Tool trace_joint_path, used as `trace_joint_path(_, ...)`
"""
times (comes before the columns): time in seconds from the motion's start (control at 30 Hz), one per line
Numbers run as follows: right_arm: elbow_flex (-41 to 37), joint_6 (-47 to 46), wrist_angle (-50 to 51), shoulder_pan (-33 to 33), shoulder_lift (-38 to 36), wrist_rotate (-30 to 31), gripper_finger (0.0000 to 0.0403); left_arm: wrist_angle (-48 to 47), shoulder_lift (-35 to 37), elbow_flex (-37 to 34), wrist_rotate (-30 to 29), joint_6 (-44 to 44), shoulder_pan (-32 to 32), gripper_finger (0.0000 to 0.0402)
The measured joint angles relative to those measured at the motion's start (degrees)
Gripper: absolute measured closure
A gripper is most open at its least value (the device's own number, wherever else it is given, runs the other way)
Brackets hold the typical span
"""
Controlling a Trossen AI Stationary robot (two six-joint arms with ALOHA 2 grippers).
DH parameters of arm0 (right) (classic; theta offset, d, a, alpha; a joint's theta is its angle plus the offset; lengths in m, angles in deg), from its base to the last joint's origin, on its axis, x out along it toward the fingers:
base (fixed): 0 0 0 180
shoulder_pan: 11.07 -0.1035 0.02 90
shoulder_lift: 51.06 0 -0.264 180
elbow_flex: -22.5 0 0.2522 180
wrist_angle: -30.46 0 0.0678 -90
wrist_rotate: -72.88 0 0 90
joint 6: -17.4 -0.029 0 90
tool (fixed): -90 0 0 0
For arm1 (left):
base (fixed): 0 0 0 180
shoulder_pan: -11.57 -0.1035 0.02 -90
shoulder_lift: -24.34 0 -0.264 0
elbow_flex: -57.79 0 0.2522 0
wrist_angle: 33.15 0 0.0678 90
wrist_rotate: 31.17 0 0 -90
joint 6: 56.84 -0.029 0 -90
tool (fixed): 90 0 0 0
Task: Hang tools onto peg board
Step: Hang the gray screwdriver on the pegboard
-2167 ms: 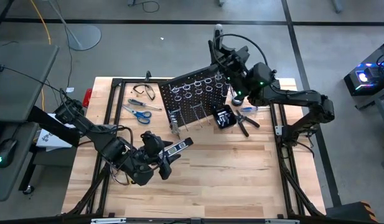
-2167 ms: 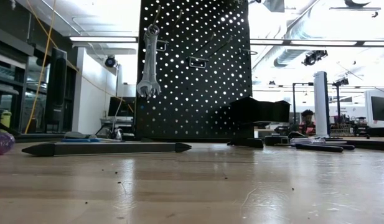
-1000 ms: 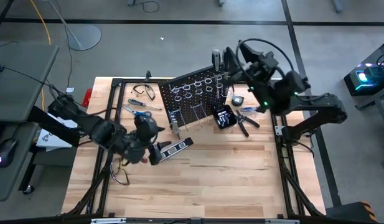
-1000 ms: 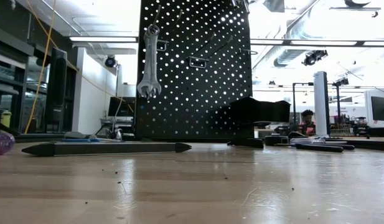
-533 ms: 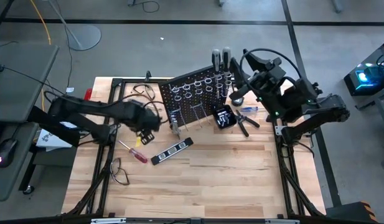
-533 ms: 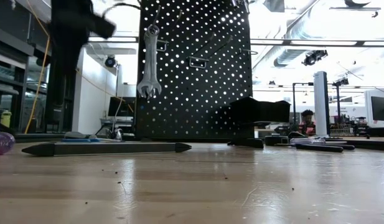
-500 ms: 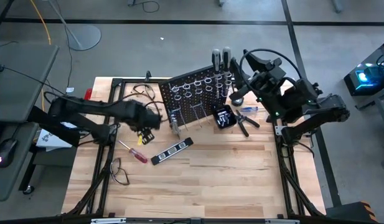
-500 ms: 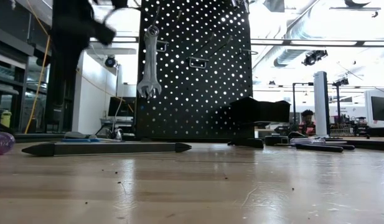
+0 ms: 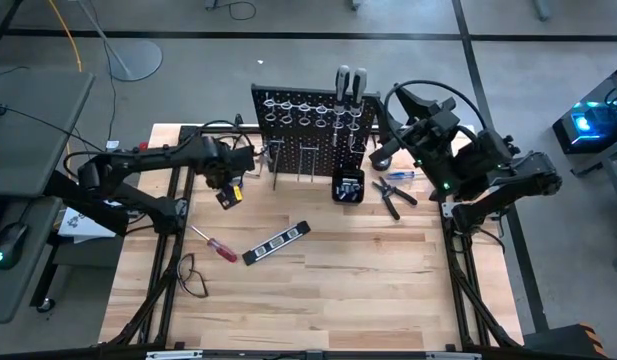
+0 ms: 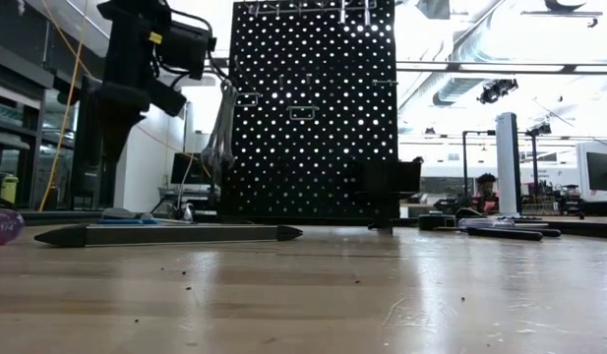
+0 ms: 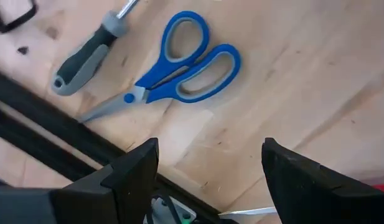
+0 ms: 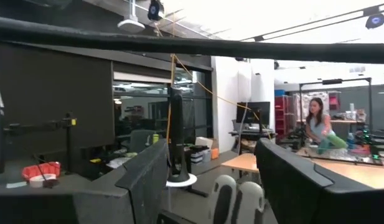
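Now | one peg board (image 9: 308, 125) | two end effectors spread (both empty) | one scissors (image 11: 173, 74)

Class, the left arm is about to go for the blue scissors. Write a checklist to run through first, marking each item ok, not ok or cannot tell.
1. Left gripper open and empty: ok.
2. Scissors in front of the left gripper, lying flat on the table: ok.
3. Scissors clear of the grey screwdriver beside them: ok, a gap shows.
4. Peg board upright: ok.
5. Free hook on the board for the scissors: cannot tell.
6. Right gripper open, raised and pointing away into the room: ok.
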Motion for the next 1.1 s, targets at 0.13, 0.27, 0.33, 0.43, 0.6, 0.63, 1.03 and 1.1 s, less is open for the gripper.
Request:
trace_joint_path(0.13,0.0,0.7,0.0,0.0,0.0,0.5,0.0171,-0.6,0.0,0.0,2.6,-1.3,1.9,0.0140)
trace_joint_path(0.27,0.0,1.3,0.0,0.0,0.0,0.8,0.0171,-5.1,0.1,0.1,5.7,1.3,4.3,0.0140)
trace_joint_path(0.33,0.0,2.3,0.0,0.0,0.0,1.6,0.0171,-6.9,1.2,0.6,7.5,2.1,5.7,0.0140)
trace_joint_path(0.43,0.0,2.4,0.0,0.1,0.0,1.7,0.0171,-6.7,5.0,2.2,8.7,4.8,7.4,0.0140)
trace_joint_path(0.6,0.0,3.9,0.0,0.1,0.0,1.8,0.0171,-5.9,13.9,4.9,6.7,12.0,7.4,0.0140)
trace_joint_path(0.63,0.0,4.3,0.0,0.1,0.0,1.8,0.0171,-5.9,15.6,5.1,5.3,13.8,7.2,0.0140)
trace_joint_path(1.03,0.0,4.5,0.0,0.1,0.0,1.9,0.0171,-6.1,10.9,2.6,-4.2,13.2,-5.9,0.0184)
trace_joint_path(1.1,0.0,4.5,0.0,0.1,0.0,2.3,0.0171,-5.1,7.3,2.6,-4.3,9.1,-9.1,0.0188)
